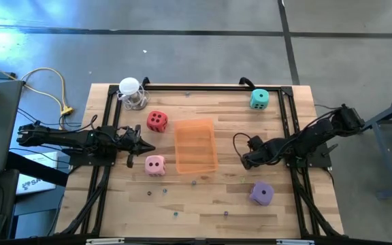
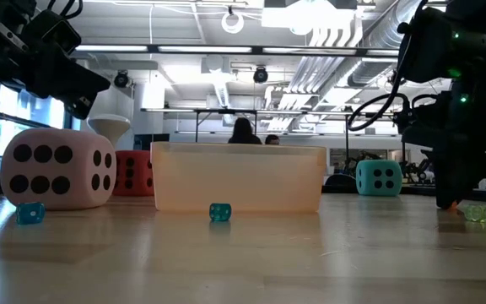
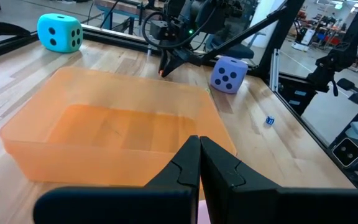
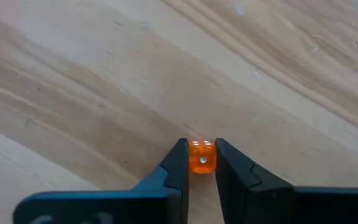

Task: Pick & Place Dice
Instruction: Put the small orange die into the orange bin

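Four large dice rest on their bottom faces on the wooden table: red, pink, teal, purple. An orange translucent tray lies at the table's middle. My right gripper is down at the tabletop to the right of the tray, shut on a tiny translucent orange die. My left gripper hovers shut and empty between the red and pink dice, pointing toward the tray. My right gripper pinches the tiny orange die by two opposite side faces, between the two fingers. The fingers slant down from the table's right. The die is at the tabletop; whether it is lifted clear, I cannot tell.
Several tiny translucent dice lie scattered on the near half of the table. A white wire-framed object stands at the far left corner. A black frame borders the table. People show in the room behind.
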Tool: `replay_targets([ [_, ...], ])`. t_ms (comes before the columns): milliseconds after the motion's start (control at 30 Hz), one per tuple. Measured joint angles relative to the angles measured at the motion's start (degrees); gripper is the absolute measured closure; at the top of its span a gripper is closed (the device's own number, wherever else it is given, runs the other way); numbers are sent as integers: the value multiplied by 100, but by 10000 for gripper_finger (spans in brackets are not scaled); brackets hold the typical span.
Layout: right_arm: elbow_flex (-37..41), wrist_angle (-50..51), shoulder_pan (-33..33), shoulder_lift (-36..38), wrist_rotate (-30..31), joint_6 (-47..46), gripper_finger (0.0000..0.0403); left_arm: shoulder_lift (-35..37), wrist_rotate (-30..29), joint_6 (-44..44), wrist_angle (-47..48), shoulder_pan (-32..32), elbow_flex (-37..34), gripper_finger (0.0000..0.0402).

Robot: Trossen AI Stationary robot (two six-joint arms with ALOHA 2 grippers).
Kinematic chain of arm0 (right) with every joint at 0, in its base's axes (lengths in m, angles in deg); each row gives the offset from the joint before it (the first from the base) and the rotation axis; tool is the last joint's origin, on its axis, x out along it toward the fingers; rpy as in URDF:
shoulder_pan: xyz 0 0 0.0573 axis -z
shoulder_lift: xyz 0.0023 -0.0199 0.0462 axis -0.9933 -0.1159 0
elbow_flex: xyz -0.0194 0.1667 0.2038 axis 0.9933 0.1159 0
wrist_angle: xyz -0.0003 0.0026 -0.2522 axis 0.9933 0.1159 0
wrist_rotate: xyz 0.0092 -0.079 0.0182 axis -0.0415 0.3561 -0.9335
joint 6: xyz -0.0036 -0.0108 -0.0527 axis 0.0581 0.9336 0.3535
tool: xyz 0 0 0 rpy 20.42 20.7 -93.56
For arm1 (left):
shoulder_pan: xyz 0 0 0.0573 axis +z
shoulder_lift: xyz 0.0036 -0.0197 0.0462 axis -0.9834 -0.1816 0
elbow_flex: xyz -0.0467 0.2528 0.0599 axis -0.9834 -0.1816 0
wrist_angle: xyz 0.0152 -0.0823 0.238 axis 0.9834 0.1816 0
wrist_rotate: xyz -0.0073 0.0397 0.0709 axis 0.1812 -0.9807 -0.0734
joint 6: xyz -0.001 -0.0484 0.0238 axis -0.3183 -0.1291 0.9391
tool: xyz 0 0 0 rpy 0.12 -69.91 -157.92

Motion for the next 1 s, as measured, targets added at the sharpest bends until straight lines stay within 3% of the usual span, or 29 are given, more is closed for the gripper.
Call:
replay_targets([
  [267,-83,-154,-12,-11,353,617,359,-2,0,6,0,0,0,401],
  [533,-781,-574,-171,-22,1290,1646,364,-2,-15,52,0,0,0,401],
  [667,-1138,-1222,-288,-15,1413,2646,364,-2,-17,52,0,0,0,401],
  [867,-1285,-2980,-489,-73,1352,4935,364,-2,-17,47,-2,2,0,401],
  [1000,-1281,-3469,-478,-153,1035,5699,364,-2,-17,52,-2,1,0,401],
])
